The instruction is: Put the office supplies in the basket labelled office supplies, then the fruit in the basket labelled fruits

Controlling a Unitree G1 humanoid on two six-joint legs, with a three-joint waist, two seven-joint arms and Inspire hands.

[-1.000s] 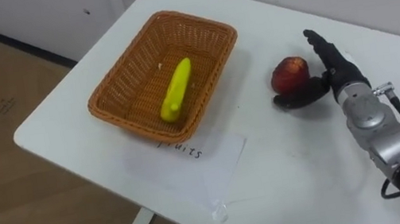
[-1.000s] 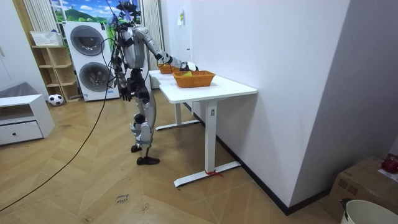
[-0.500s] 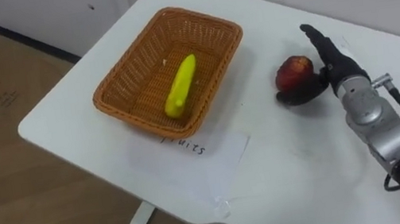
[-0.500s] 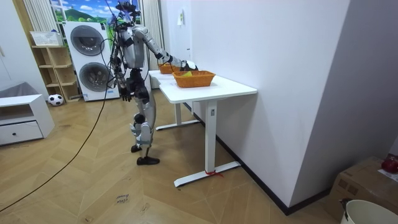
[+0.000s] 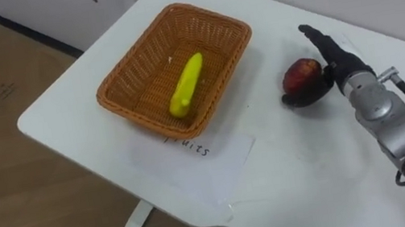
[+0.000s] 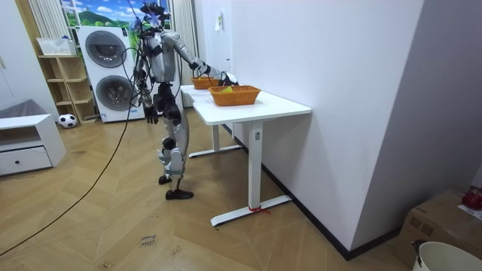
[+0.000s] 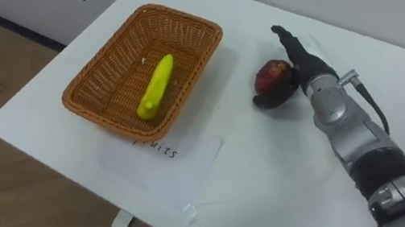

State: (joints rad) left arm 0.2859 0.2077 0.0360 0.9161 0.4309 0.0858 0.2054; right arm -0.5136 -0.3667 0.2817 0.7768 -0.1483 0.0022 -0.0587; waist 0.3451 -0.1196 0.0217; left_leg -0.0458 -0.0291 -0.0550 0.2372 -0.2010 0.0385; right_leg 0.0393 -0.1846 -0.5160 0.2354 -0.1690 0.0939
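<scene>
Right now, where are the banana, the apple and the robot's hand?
banana [image 5: 186,86], left eye view, middle of its body
apple [image 5: 301,75], left eye view, its red top
right hand [image 5: 335,61], left eye view, its palm

Part of apple [image 5: 300,75] behind right hand [image 5: 340,70]; paper [image 5: 212,161] edge seemingly tucked under basket [image 5: 142,116].

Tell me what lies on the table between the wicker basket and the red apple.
Nothing: between the brown wicker basket and the red apple only bare white tabletop shows, in both eye views.
</scene>
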